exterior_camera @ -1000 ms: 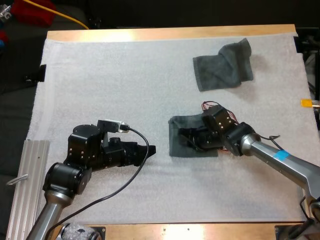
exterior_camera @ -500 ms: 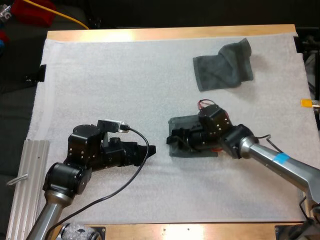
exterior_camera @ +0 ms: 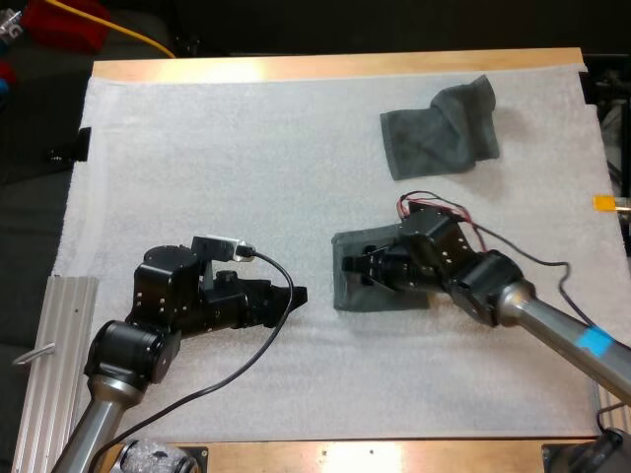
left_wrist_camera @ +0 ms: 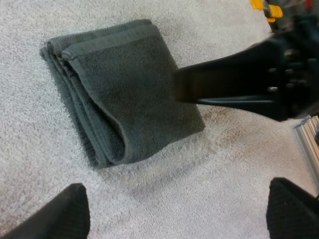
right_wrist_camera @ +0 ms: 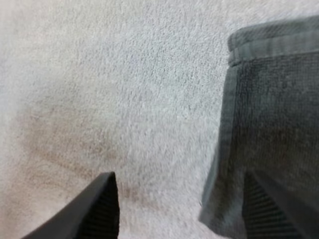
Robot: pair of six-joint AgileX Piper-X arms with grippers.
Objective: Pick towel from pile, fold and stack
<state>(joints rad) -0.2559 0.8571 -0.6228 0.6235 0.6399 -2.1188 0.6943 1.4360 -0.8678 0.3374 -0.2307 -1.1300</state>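
Folded towel (exterior_camera: 389,299) lies flat on the white mat (exterior_camera: 197,148), so I'll place everything off that. The right gripper (exterior_camera: 357,266) is low over the end of it that faces the left gripper (exterior_camera: 296,294); the left one is well above the mat near that same end, clear of the cloth. A looser second towel (exterior_camera: 441,128) lies well apart from the folded one, toward the table's far side.

The high view doesn't let you read either set of jaws; the wrist views do. In the left wrist view the folded towel's layered edges show; one finger (left_wrist_camera: 224,87) of the right gripper reaches across its corner; the left gripper's own fingers stand wide apart, holding nothing. In the right wrist view that gripper is spread open too; one finger (right_wrist_camera: 99,209) is over bare mat, the other over the towel's hemmed edge. It isn't resting on the cloth; it's clear above it.
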